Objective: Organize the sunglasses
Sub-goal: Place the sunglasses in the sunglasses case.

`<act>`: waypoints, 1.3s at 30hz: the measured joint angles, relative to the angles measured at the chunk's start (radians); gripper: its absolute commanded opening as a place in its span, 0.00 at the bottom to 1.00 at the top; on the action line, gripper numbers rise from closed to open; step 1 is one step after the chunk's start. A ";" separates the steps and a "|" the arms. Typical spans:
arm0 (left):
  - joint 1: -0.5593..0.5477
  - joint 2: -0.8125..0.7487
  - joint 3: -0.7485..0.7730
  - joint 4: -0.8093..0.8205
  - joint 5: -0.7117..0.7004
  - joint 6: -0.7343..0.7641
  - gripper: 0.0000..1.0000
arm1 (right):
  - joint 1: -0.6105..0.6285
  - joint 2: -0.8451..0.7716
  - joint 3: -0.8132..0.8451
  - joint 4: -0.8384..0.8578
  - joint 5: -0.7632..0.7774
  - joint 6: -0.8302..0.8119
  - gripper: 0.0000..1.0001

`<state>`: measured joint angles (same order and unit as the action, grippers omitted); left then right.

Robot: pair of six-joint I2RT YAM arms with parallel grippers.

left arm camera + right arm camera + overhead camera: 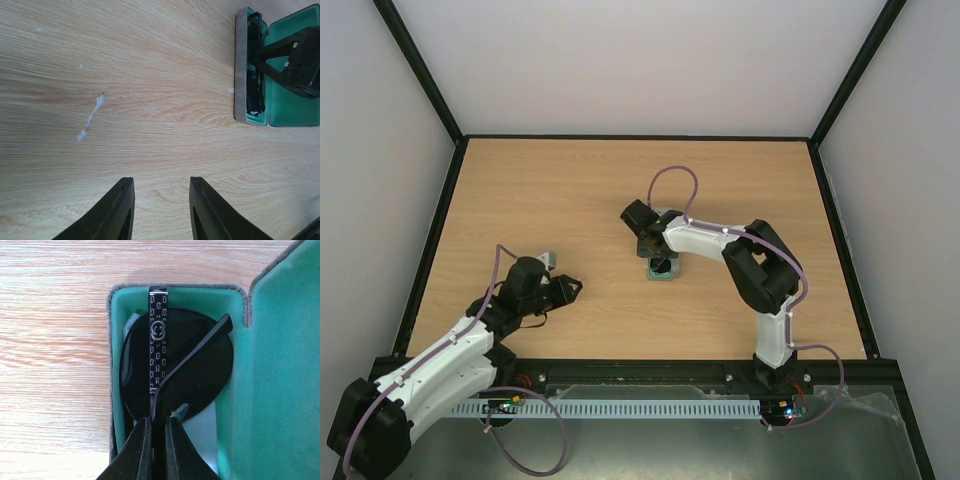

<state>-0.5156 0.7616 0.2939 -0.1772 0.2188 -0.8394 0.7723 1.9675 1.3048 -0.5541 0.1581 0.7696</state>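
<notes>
Closest, the right gripper [158, 424] is closed inside the open case [114, 365], with the lid [280, 365] to its fingers' right. The sunglasses [200, 365] lie in the case ahead of the fingers, one arm pinched between them. Probably left: release, shut the lid. The left gripper [161, 182] is part open and empty, with the case ahead-right of it.

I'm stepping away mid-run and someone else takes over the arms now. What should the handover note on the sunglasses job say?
Left gripper: fingers open, holding nothing, above bare table, apart from the case.
Right gripper: fingers shut on one temple arm of the sunglasses.
Things: the sunglasses lie in the green-lined half of the case; its lid is open.
Done: glasses are in the case.
Left, probably: release the temple arm, lift the right arm clear, close the lid.
</notes>
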 measured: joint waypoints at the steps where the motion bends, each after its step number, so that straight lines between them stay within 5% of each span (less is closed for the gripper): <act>1: 0.000 0.001 0.000 0.000 0.000 0.000 0.33 | -0.001 -0.007 -0.010 0.011 -0.003 -0.001 0.01; 12: 0.000 0.014 0.000 0.008 0.001 0.000 0.33 | -0.002 -0.057 -0.084 0.091 -0.013 -0.004 0.01; 24: 0.000 0.014 0.000 0.008 0.002 -0.001 0.33 | 0.043 -0.027 -0.032 0.013 0.006 -0.001 0.29; 39: 0.000 0.039 0.000 0.019 0.002 -0.001 0.33 | 0.088 -0.040 0.103 -0.118 0.009 0.004 0.39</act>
<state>-0.5156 0.8001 0.2939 -0.1585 0.2207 -0.8406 0.8600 1.9270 1.4082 -0.6724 0.1669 0.7738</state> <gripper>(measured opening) 0.326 0.382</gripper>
